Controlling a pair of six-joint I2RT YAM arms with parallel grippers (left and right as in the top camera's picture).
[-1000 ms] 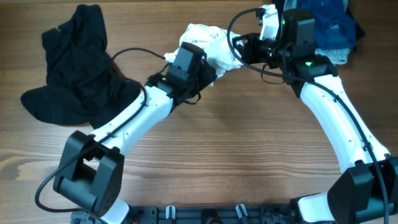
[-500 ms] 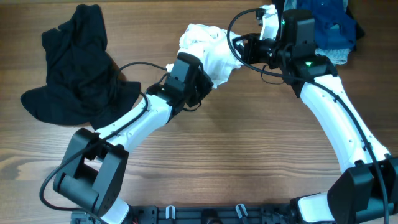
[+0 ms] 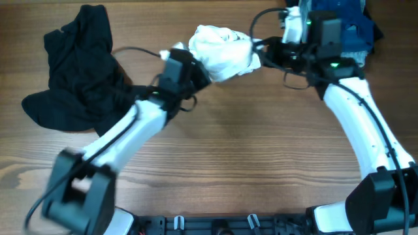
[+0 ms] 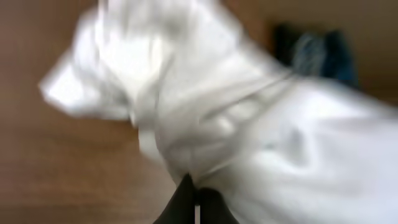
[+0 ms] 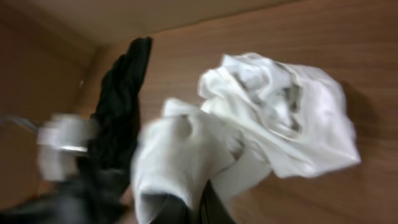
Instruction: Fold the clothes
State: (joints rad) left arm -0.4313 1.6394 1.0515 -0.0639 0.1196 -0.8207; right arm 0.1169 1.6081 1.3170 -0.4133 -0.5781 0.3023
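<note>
Wooden counter [image 3: 248, 150], both arms reaching to its far edge. Black garment [image 3: 72, 72] lies crumpled at far left, spread loosely, nobody touching it. White T-shirt [image 3: 222, 52] is bunched in a lump at top centre, strung between the two arms and partly lifted off the wood. Blue pile of jeans and a dark blue garment [image 3: 356, 26] sits in the top right corner behind the right arm, not part of the job.

Left fingers [image 4: 186, 205] are pressed together, pinching a fold of the white T-shirt on its left side; that wrist view is motion-blurred. Right fingers [image 5: 205, 208] are also closed on white cloth, at the shirt's right side.

Step in hand, as I read it: a two-handed grab on the T-shirt to open it up. No fold made yet on either garment, so the task looks to be at its start.

Next move likely calls for pulling the two grips apart and laying the shirt flat on bare wood. Which parts of the shirt are held, hem or sleeve, cannot tell.
</note>
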